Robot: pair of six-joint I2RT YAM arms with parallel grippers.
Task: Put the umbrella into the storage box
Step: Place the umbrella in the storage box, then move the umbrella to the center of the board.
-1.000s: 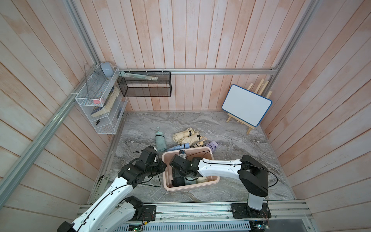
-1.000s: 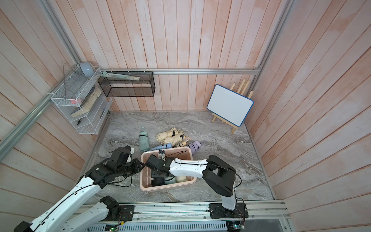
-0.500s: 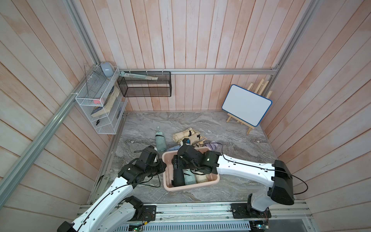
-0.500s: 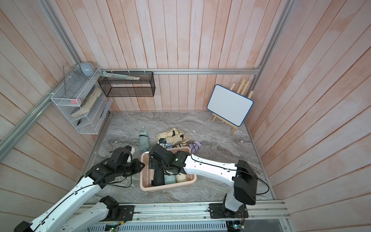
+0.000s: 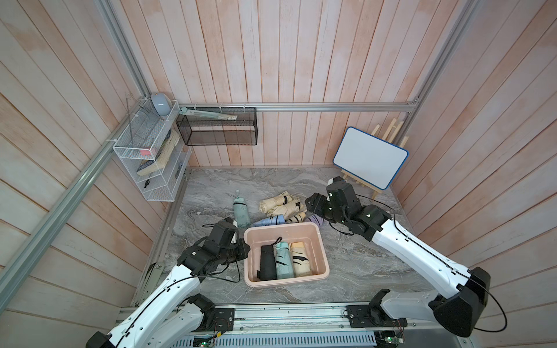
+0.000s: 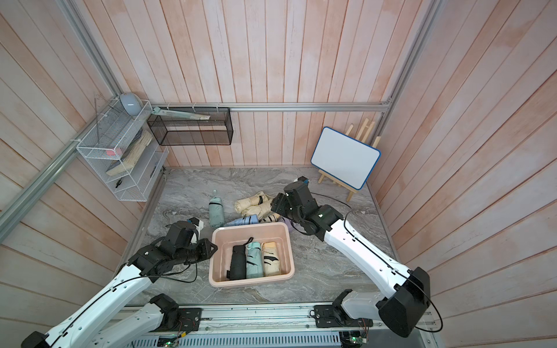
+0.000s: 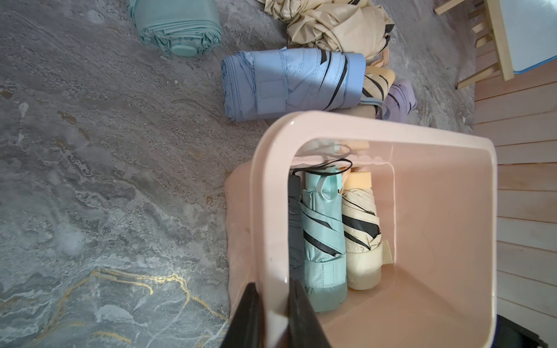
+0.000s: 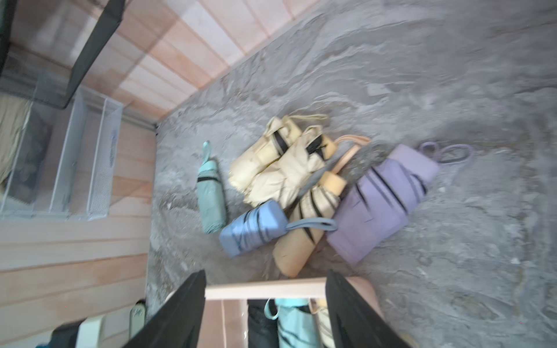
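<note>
Clamped the left black parallel gripper [image 7: 273, 289] on the pale pink plastic storage box [image 7: 391, 129] rim; held the right black gripper [image 8: 265, 274] wide apart, arm outstretched.

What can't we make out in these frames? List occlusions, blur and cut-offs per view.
- Black umbrella: in the left wrist view, mostly behind the storage box rim.
- Purple umbrella: in both top views, largely covered by the right gripper.
- Right wrist view: blurred, so the fabric detail of the umbrella pile is soft.
- White wire rack: in both top views, its contents are too small to identify.
</note>
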